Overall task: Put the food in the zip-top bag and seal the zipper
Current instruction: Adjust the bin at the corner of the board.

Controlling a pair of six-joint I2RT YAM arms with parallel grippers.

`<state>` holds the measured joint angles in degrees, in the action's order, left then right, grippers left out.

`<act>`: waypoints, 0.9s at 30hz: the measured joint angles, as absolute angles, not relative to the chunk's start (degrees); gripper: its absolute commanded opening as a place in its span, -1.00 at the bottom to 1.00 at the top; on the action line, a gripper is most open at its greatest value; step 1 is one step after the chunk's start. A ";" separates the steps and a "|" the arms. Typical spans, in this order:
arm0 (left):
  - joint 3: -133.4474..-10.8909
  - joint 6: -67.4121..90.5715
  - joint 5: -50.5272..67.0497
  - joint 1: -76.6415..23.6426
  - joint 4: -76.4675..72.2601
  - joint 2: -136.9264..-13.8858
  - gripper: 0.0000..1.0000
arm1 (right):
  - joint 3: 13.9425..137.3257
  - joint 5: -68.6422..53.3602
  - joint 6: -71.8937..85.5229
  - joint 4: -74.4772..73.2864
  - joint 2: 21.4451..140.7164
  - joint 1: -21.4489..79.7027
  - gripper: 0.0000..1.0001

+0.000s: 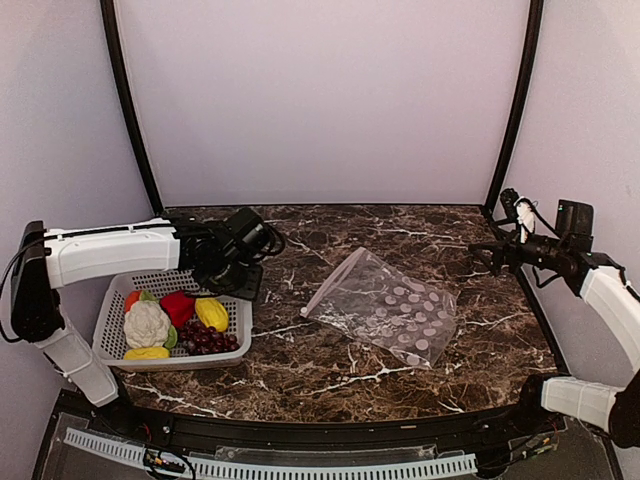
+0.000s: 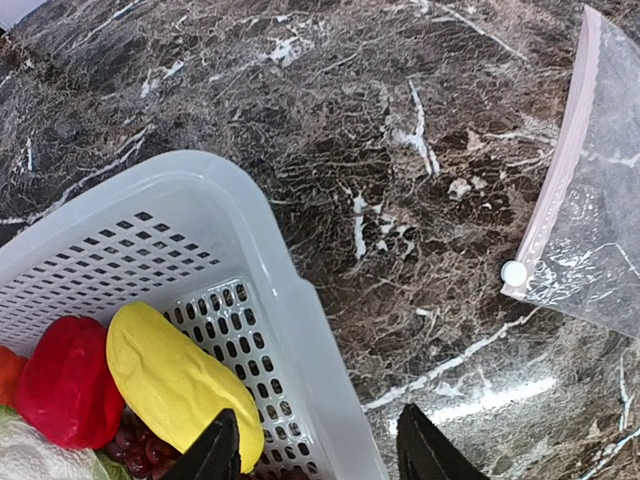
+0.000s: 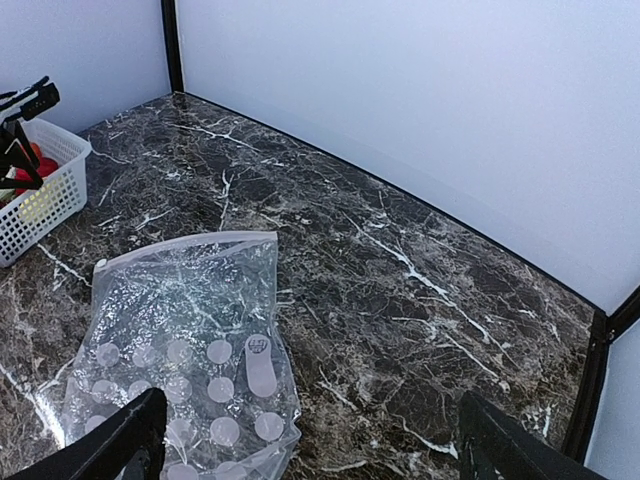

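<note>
Marble table [image 1: 330, 385]: food [image 1: 175, 322] in basket [image 1: 108, 325] at 9 o'clock, zip-top bag [image 1: 385, 310] empty. Left gripper [image 2: 320, 455], right gripper [image 3: 315, 450] spread, nil held. Likely 1st pick pending; nxt: lower left onto yellow fruit [image 2: 175, 385].

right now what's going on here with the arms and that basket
Nothing is bagged yet. The left pincer hangs open over the rim of the basket, near the yellow fruit; all the food sits in the basket. The zip-top bag lies flat and empty on the table. The right pincer is open too, off to the bag's right, holding nothing.
</note>
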<state>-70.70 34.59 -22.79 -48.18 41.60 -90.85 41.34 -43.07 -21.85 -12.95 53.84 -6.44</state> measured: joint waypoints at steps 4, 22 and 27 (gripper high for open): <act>-72.47 34.85 -22.98 -48.18 43.29 -94.15 -0.11 | 41.32 -43.07 -22.04 -12.95 53.82 -6.44 0.94; -80.47 33.95 -24.18 -48.16 47.90 -102.10 -0.03 | 41.32 -42.63 -22.48 -12.95 54.76 -6.44 0.94; -81.73 33.63 -24.05 -48.18 48.40 -104.20 -0.17 | 41.32 -42.30 -22.57 -13.02 54.89 -6.44 0.94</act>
<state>-81.73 33.63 -24.05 -48.18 48.40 -104.20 41.32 -42.30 -22.57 -13.02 54.89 -6.44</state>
